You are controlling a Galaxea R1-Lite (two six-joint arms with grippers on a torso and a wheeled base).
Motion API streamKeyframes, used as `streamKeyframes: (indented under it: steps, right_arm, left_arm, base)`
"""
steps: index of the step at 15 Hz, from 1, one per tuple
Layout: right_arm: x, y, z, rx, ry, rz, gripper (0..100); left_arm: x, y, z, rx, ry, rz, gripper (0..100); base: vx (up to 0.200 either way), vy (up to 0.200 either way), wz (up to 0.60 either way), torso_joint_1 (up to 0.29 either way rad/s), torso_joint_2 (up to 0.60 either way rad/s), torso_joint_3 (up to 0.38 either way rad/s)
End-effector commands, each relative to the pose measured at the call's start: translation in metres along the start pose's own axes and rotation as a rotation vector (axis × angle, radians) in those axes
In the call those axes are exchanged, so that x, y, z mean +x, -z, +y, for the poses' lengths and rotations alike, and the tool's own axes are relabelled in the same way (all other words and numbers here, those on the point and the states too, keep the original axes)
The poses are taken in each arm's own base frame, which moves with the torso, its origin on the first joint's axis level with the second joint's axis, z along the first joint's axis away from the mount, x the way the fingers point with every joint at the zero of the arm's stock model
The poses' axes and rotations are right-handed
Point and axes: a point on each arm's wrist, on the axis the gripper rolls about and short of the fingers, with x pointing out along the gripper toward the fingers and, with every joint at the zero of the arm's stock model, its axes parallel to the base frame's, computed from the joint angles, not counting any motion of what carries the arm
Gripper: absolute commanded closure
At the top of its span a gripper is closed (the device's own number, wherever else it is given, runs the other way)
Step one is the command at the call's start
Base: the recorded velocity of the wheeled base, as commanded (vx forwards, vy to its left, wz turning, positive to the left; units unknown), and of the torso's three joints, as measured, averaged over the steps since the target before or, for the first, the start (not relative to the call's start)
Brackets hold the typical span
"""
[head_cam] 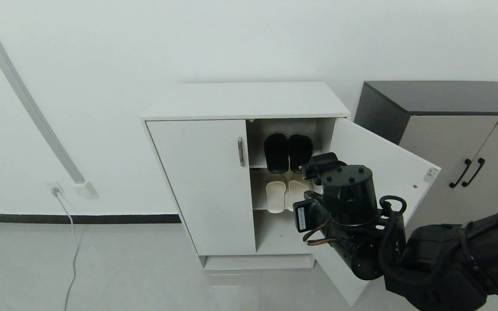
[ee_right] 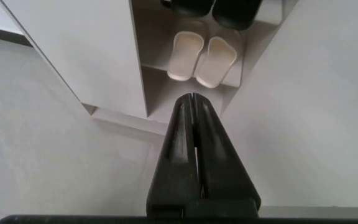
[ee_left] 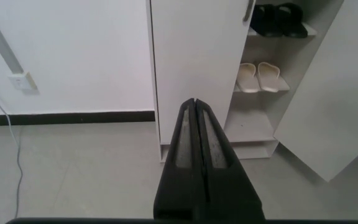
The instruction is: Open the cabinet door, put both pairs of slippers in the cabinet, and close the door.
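Checking from your left: the left claw (ee_left: 194,102) is pressed shut and empty, facing the shut door (head_cam: 201,185) of the cabinet (head_cam: 244,101). Beyond the right claw (ee_right: 193,98), likewise shut and empty, you have black slippers (head_cam: 288,152) inside the cabinet, with white slippers (head_cam: 283,194) one level below. The open door (head_cam: 383,160) stands just right of that claw.

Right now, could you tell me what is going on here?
The robot is putting shoes away. Both pairs are already in the cabinet, the black slippers one level above the white slippers. The right door stands open, not yet closed. The right gripper, shut and empty, is by that door in front of the opening. The left gripper is shut too, farther back.
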Motion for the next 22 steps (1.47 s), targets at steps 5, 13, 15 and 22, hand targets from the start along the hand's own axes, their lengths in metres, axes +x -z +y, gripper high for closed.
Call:
streamKeyframes:
  steps: [5, 13, 15, 22]
  right_arm:
    - [-0.0018, -0.0019, -0.0008, 0.005, -0.001, -0.005, 100]
    - [-0.0023, 0.0017, -0.0023, 0.000, 0.000, 0.005, 100]
    - [-0.0012, 0.0019, -0.0042, -0.001, 0.006, 0.007, 100]
    - [-0.0013, 0.0049, -0.0050, -0.007, -0.002, 0.017, 100]
  left_arm:
    - [0.0001, 0.0000, 0.0000, -0.001, -0.001, 0.001, 100]
    - [0.0001, 0.0000, 0.0000, 0.000, -0.001, 0.001, 100]
    - [0.0001, 0.0000, 0.0000, 0.000, -0.001, 0.001, 100]
    - [0.0001, 0.0000, 0.0000, 0.000, -0.001, 0.001, 100]
  base:
    - [0.000, 0.000, 0.00, 0.203, -0.52, -0.315]
    - [0.000, 0.000, 0.00, 0.253, -0.58, -0.332]
    - [0.000, 0.000, 0.00, 0.217, -0.47, -0.259]
    - [0.000, 0.000, 0.00, 0.051, -0.11, -0.059]
